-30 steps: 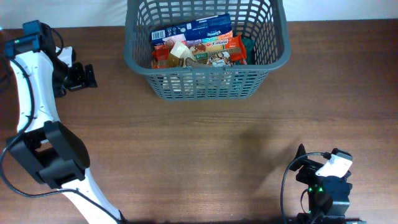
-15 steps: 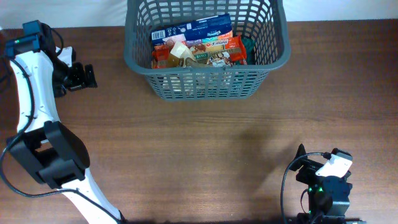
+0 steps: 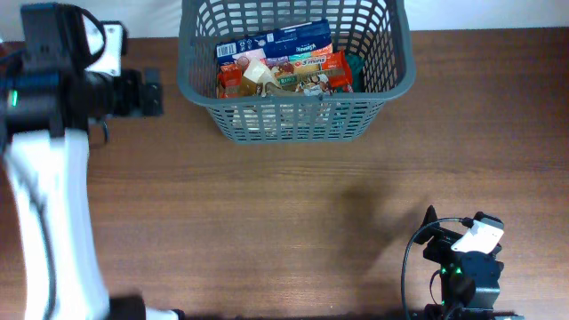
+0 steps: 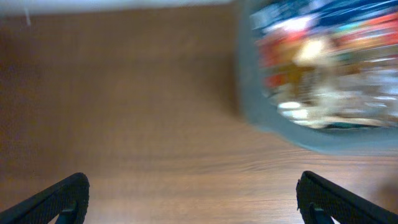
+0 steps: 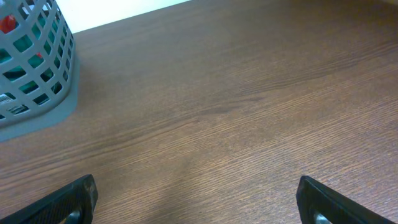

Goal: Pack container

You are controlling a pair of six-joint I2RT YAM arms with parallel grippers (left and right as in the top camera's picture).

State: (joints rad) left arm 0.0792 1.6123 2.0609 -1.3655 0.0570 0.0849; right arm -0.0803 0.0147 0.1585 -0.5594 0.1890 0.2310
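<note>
The container (image 3: 295, 114), a large dark grey lattice basket, stands at the back middle of the table and holds several food packets (image 3: 284, 62). It shows blurred at the upper right of the left wrist view (image 4: 298, 134) and at the left edge of the right wrist view (image 5: 37, 93). My left gripper (image 3: 149, 93) is open and empty, just left of the container; its fingertips (image 4: 193, 196) are wide apart over bare wood. My right gripper (image 5: 196, 199) is open and empty at the front right (image 3: 430, 233).
The wooden table (image 3: 293, 213) stretches between the container and the right arm's base (image 3: 467, 267). The table's back edge meets a white surface (image 3: 498, 13) behind the container.
My left arm has risen and swung right, bringing its gripper closer to the container's left side. The right arm and the container have not moved.
</note>
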